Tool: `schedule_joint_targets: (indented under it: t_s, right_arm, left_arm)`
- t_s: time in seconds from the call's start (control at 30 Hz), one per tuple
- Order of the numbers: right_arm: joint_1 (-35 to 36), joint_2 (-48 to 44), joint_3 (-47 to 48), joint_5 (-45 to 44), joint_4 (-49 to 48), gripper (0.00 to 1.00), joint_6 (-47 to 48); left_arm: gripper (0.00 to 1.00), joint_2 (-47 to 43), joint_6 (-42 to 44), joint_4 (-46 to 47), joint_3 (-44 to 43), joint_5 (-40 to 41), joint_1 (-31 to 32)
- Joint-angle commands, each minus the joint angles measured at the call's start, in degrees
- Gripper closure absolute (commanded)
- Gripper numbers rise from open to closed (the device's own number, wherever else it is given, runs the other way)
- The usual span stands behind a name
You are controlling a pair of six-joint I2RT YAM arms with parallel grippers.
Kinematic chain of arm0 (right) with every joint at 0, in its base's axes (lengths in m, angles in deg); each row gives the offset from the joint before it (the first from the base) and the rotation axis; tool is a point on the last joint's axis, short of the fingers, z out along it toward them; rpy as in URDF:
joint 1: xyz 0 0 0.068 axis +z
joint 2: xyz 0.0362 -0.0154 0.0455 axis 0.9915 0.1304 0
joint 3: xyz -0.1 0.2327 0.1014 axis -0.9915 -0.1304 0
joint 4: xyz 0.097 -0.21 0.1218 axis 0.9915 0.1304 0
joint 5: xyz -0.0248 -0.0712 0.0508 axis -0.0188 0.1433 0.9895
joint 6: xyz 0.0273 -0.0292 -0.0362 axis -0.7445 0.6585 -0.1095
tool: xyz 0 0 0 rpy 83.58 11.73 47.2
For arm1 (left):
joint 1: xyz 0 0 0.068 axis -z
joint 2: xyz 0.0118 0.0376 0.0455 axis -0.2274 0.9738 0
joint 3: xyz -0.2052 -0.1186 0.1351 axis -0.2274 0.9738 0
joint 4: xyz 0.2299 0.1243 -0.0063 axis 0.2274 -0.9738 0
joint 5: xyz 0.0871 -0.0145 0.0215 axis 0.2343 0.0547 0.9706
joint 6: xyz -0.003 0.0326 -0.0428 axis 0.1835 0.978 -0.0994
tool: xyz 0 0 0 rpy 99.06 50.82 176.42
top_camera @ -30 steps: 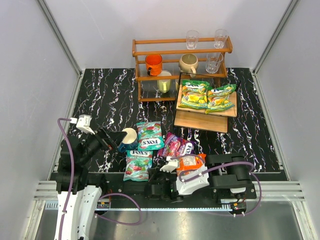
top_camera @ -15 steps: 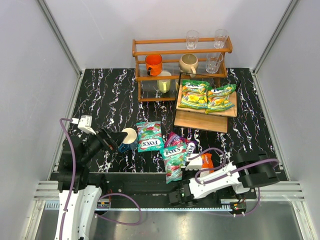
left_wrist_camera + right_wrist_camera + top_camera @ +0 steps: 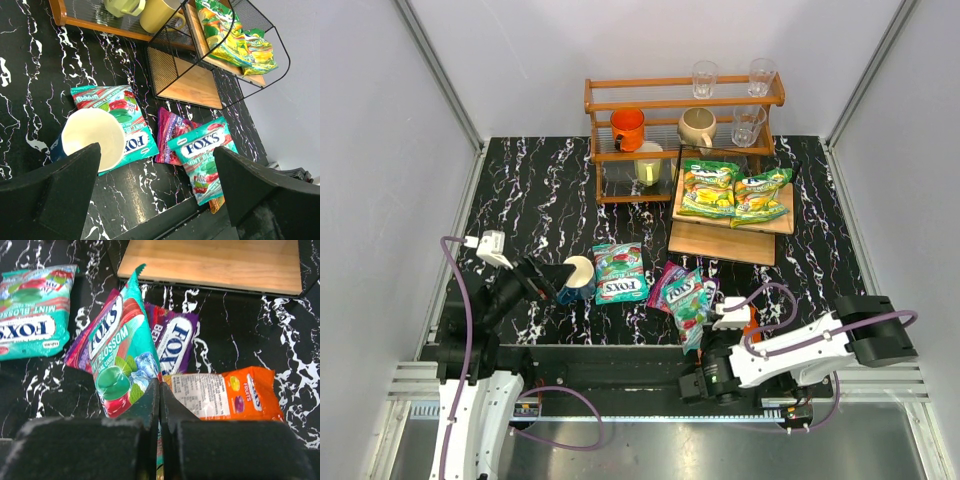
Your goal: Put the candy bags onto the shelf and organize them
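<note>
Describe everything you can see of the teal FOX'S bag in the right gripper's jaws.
The held teal bag is a glossy plastic pouch with dark blue FOX'S lettering, "BLOSSOM" print, red and green candy pictures and a serrated top edge. The right gripper pinches its right edge, jaws shut. It stands tilted, top toward the shelf, hiding part of the purple bag. The orange bag lies beside it.
</note>
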Motion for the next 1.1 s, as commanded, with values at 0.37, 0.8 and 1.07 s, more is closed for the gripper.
schedule_joint_targets:
  t_s: [0.37, 0.8, 1.07]
  right_arm:
    - [-10.11, -16.01, -6.38, -13.37, 20.07, 1.0, -23.07]
    - [-11.78, -7.86, -3.66, -13.28, 19.89, 1.0, -22.45]
    - [-13.8, 0.5, -0.84, -12.76, 20.15, 1.0, -24.91]
  left_arm:
    - [0.01, -0.23, -2.4, 6.93, 2.8, -1.88, 0.15]
    - [0.01, 1.61, -2.76, 9.65, 3.59, -2.58, 0.15]
    - [0.01, 1.61, -2.49, 9.65, 4.03, -2.67, 0.15]
